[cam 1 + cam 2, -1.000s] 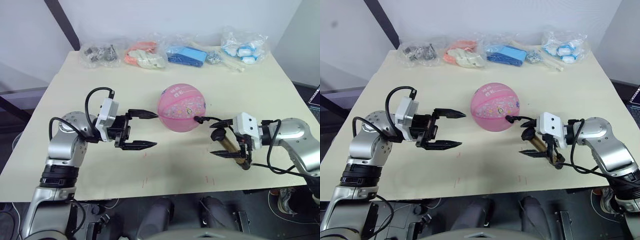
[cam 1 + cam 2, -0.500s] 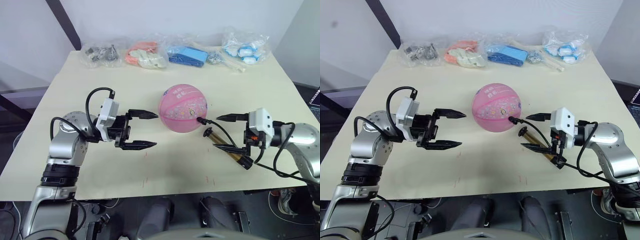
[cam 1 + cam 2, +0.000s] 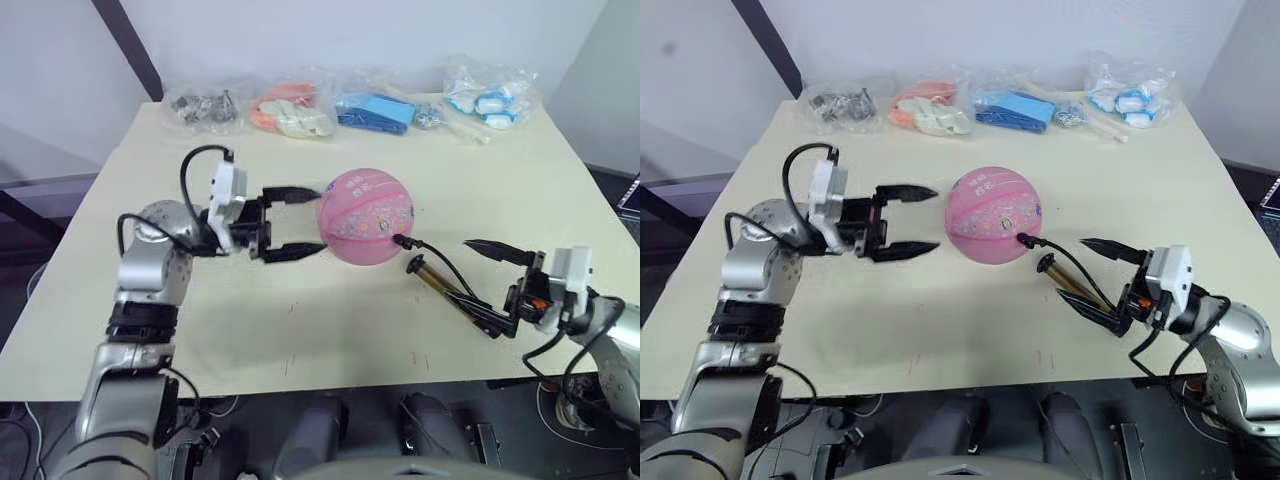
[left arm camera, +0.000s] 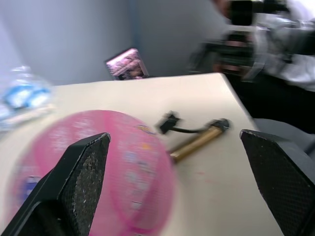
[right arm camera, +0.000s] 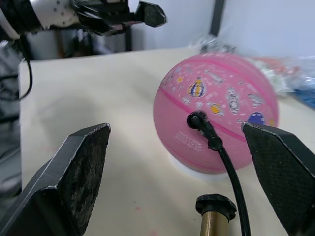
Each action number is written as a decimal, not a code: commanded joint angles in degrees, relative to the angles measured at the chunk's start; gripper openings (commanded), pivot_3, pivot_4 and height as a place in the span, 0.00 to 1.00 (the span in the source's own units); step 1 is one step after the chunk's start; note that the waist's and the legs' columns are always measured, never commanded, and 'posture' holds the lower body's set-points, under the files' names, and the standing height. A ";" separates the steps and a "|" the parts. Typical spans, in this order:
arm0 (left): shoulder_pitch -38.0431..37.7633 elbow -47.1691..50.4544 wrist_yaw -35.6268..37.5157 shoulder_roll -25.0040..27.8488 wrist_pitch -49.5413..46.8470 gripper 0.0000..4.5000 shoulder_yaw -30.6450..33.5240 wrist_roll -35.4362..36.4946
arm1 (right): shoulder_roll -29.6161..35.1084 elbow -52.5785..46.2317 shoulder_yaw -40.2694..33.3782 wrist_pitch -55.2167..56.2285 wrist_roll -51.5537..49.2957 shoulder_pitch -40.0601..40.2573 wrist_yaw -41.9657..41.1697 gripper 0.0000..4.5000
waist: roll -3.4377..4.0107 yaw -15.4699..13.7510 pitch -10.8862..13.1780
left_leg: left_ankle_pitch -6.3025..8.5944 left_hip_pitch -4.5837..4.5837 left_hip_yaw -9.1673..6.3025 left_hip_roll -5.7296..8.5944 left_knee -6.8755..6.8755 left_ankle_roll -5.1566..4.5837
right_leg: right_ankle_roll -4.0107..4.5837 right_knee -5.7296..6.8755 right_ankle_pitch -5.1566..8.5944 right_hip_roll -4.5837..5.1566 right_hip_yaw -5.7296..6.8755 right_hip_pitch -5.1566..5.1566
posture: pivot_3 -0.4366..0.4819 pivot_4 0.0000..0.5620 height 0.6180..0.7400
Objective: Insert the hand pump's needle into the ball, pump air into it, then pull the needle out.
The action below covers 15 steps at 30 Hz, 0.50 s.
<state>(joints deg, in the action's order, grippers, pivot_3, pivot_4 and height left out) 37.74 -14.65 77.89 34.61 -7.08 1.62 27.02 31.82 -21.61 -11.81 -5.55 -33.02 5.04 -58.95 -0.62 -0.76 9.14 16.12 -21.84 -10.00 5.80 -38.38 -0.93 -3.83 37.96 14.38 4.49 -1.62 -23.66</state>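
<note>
1. Two open end effectors: left end effector (image 3: 296,220) beside the ball (image 3: 366,215); right end effector (image 3: 497,286) empty.
2. Needle fitting (image 5: 198,120) sits in the ball; pump (image 3: 452,296) lies on the bench (image 3: 300,330).
3. Steady the ball, then grip the pump squarely.

Matt pink rubber ball (image 3: 366,215); shiny bronze metal hand pump (image 3: 447,285).

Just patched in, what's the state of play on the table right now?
The hose fitting of the hand pump is plugged into the ball, so the needle appears to be inserted, hidden inside. The pump lies on the table with nothing holding it. The right pincer is open, its lower finger beside the pump's near end. The left pincer is open beside the ball's left side, apparently ready to steady it. Bagged parts line the far edge.
</note>
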 commanded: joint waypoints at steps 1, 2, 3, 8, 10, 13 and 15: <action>3.53 -2.75 -3.67 -1.64 1.90 1.00 -0.07 -2.67 | -0.98 -3.20 -2.73 2.47 -2.18 1.33 1.42 1.00 | 0.00 0.29 0.00 | 0.00 0.00 0.01 0.00 -0.03 0.00 | -0.02 -0.01 -0.04 -0.01 -0.02 0.01 | 0.48 0.27 1.00; 4.60 -3.45 -4.46 -2.52 1.63 1.00 -0.23 -2.91 | -1.26 -3.73 -3.00 2.67 -2.70 2.05 1.64 1.00 | 0.00 0.38 0.00 | 0.00 0.02 0.10 0.01 -0.04 0.00 | -0.06 -0.01 -0.07 -0.02 -0.13 0.00 | 0.48 0.27 1.00; 5.63 -4.19 -5.42 -3.45 1.69 1.00 -0.40 -3.45 | -1.33 -4.15 -3.10 2.93 -2.82 2.63 1.73 1.00 | 0.00 0.37 0.00 | -0.01 0.02 0.10 0.01 -0.04 -0.01 | -0.07 -0.01 -0.08 -0.03 -0.13 0.00 | 0.48 0.27 1.00; 10.64 -9.05 -10.62 -8.11 1.96 1.00 -1.58 -7.00 | -1.59 -4.89 -2.89 3.50 -2.73 3.35 2.79 1.00 | -0.01 0.19 0.00 | -0.01 0.00 0.09 0.01 -0.09 -0.01 | -0.11 -0.01 -0.11 -0.07 -0.12 0.00 | 0.48 0.27 1.00; 13.22 -12.35 -13.04 -10.24 2.38 1.00 -2.19 -8.44 | -1.88 -4.92 -2.27 3.54 -2.45 2.79 3.33 1.00 | -0.01 0.29 0.00 | -0.01 0.00 0.13 0.01 -0.10 -0.01 | -0.12 -0.01 -0.12 -0.08 -0.16 0.00 | 0.48 0.27 1.00; 15.74 -16.33 -14.89 -12.38 3.48 1.00 -2.73 -10.18 | -2.02 -4.98 -1.50 3.79 -1.91 2.24 3.69 1.00 | -0.02 0.59 0.01 | -0.01 0.01 0.13 0.00 -0.10 -0.01 | -0.13 -0.01 -0.13 -0.13 -0.19 -0.01 | 0.48 0.27 1.00; 16.73 -18.47 -15.63 -13.13 3.91 1.00 -2.47 -10.90 | -2.07 -5.18 -1.32 3.72 -2.00 2.17 3.95 1.00 | -0.02 0.66 0.01 | -0.02 0.00 0.14 0.00 -0.12 -0.01 | -0.15 -0.01 -0.14 -0.12 -0.19 0.00 | 0.48 0.27 1.00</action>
<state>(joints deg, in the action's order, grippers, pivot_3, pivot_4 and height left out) 52.68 -32.03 63.25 21.57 -4.52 -1.16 16.86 29.94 -24.28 -12.62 -3.08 -34.46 7.38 -55.56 -0.64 -0.10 9.15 16.10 -21.84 -9.86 5.81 -38.50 -0.93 -3.98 37.95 14.25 4.36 -1.82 -23.67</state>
